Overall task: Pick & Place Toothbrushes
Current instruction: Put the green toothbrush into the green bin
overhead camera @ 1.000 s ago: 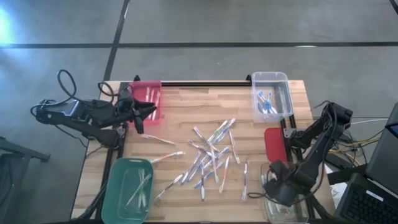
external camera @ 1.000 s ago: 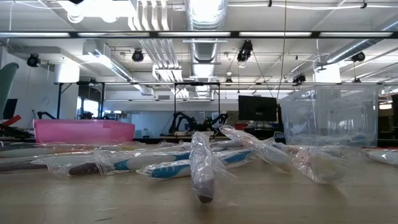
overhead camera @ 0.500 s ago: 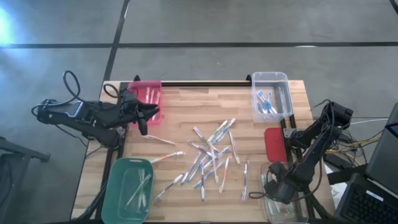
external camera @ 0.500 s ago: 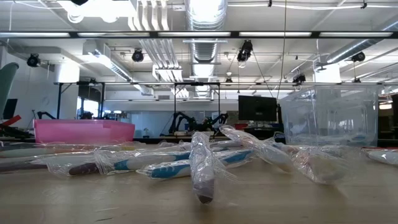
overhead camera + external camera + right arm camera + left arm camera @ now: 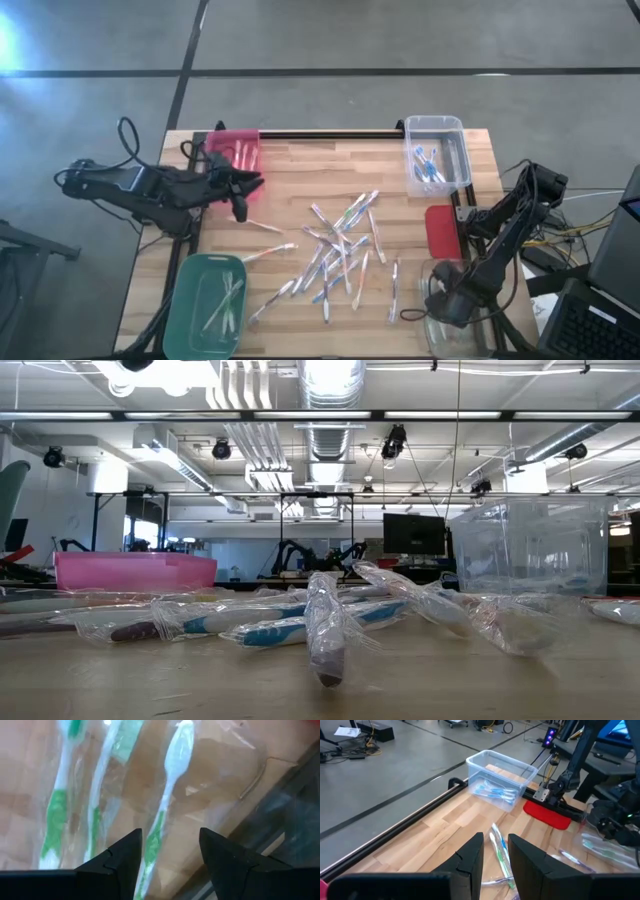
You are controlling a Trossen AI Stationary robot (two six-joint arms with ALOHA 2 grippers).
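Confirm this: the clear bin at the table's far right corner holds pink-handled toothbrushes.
Wrong on colour. The high view shows the clear bin at the far right corner holding blue-accented toothbrushes, not pink; the left wrist view agrees.

An industrial robotics lab or workshop is shown. A polished concrete floor (image 5: 330, 40) marked with dark lines is seen around the wooden table (image 5: 300, 170). In the low view, exposed ceiling ducts (image 5: 325, 420), pipes and strip lights (image 5: 330, 372) are visible above an open hall. Further robot arms (image 5: 320, 552), a monitor (image 5: 412, 533) and trailing cables (image 5: 570, 215) are seen beyond.
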